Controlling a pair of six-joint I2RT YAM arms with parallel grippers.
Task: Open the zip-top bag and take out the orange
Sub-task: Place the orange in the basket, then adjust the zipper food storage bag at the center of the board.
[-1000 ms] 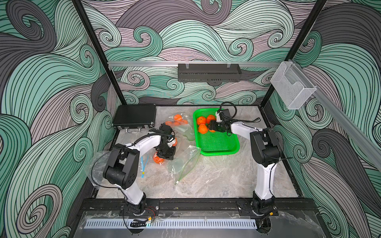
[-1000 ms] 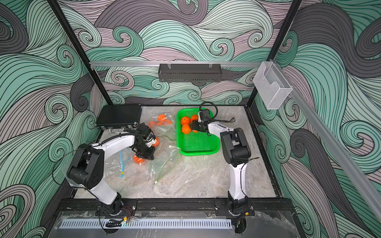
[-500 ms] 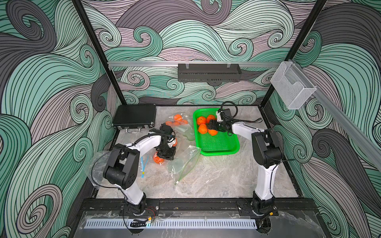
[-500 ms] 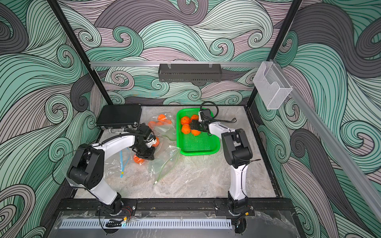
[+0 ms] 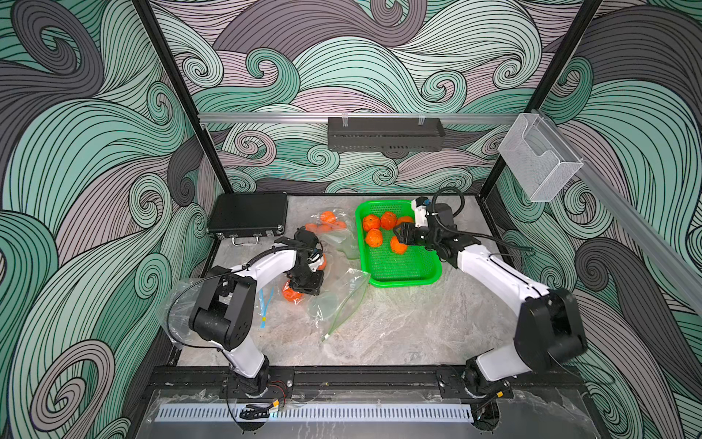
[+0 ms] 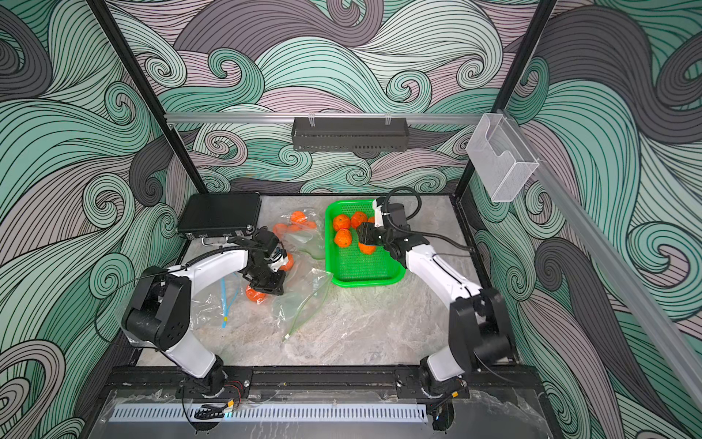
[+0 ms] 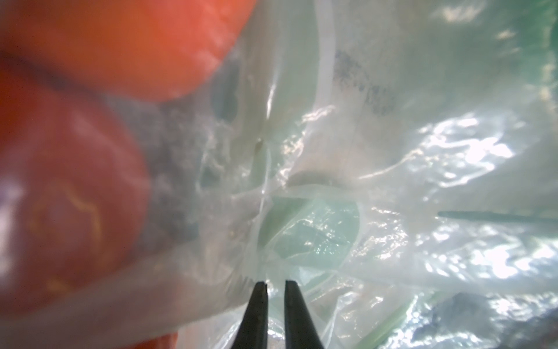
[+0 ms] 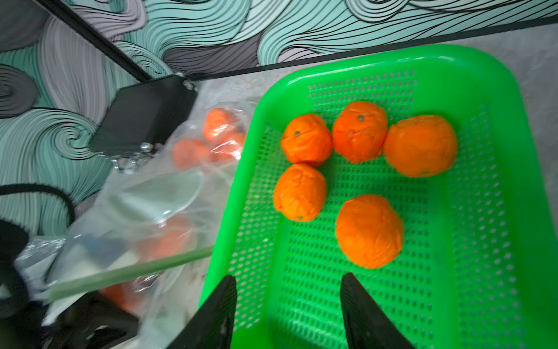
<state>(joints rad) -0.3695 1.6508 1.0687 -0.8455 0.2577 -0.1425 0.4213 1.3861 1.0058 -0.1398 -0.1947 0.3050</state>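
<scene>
Our left jaws pinch the bag [image 7: 302, 169] to steady it; our right jaws hang open, empty, over the basket [image 8: 362, 60].

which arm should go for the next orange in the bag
Probably right. The right gripper is open and empty over the green basket, while the left gripper is shut on the zip-top bag, pinching plastic beside the oranges inside.
</scene>
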